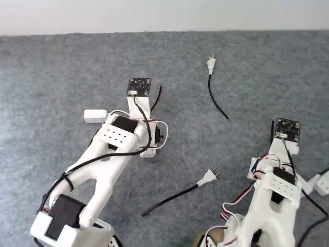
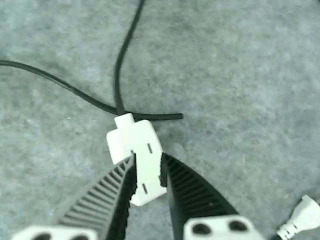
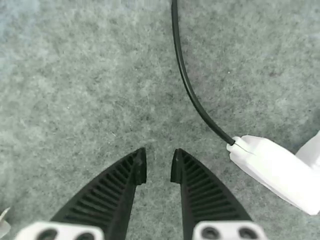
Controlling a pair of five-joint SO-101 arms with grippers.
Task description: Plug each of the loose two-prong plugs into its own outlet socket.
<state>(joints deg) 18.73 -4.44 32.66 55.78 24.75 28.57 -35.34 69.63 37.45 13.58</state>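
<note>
My left gripper (image 2: 147,162) is nearly shut above a white outlet socket (image 2: 136,145) whose two slots face up and whose black cable (image 2: 120,60) runs away over the carpet. A loose white two-prong plug (image 2: 304,220) lies off to one side of it. That plug (image 1: 208,177) sits mid-table with its black cord, and a second plug (image 1: 211,63) lies at the far side. My right gripper (image 3: 158,165) hangs narrowly open over bare carpet with nothing between its fingers. Beside it lies another white socket (image 3: 275,170) with a black cable (image 3: 187,80).
Grey carpet (image 1: 247,77) covers the table up to a pale wall at the far edge. A small white block (image 1: 96,115) rests beside the left arm (image 1: 103,170). Another white block (image 1: 323,182) lies at the right edge by the right arm (image 1: 272,200).
</note>
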